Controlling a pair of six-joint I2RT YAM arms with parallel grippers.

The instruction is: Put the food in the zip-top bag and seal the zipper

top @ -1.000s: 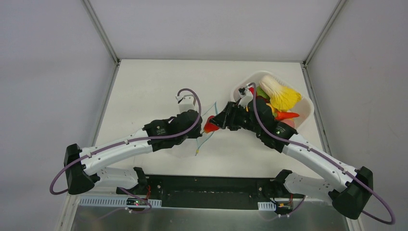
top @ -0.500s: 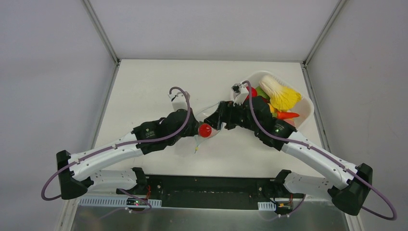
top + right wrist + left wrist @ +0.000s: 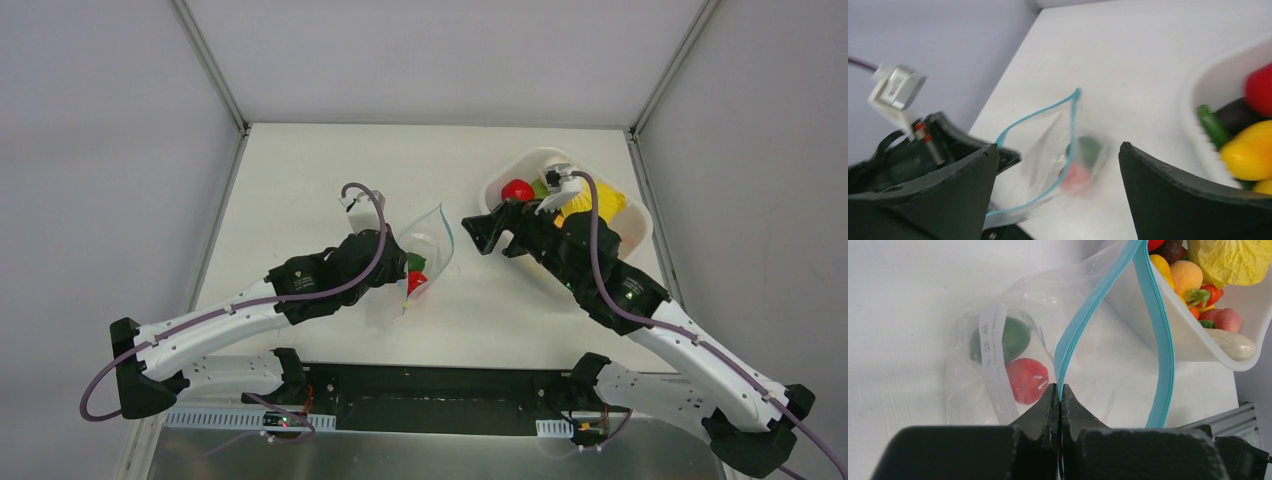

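The clear zip-top bag (image 3: 428, 245) stands open at mid-table, its teal zipper (image 3: 1108, 285) spread in a loop. Two pieces of food lie inside it: a red one (image 3: 1027, 380) and a dark green one (image 3: 1015, 338). My left gripper (image 3: 1060, 390) is shut on the bag's zipper edge and holds the mouth up. My right gripper (image 3: 482, 236) hangs wide open and empty between the bag and the tub. In the right wrist view the bag (image 3: 1048, 145) and the red piece (image 3: 1075, 176) show between the open right gripper (image 3: 1058, 146).
A white tub (image 3: 640, 228) at the back right holds more food: a red piece (image 3: 517, 190), a yellow leafy piece (image 3: 603, 200), and orange, green and pink ones (image 3: 1186, 276). The tub's wall (image 3: 1193, 340) stands close to the right of the bag.
The right gripper opened and let the red piece drop into the bag, then drew back right toward the tub. The left gripper kept its pinch on the bag's edge.
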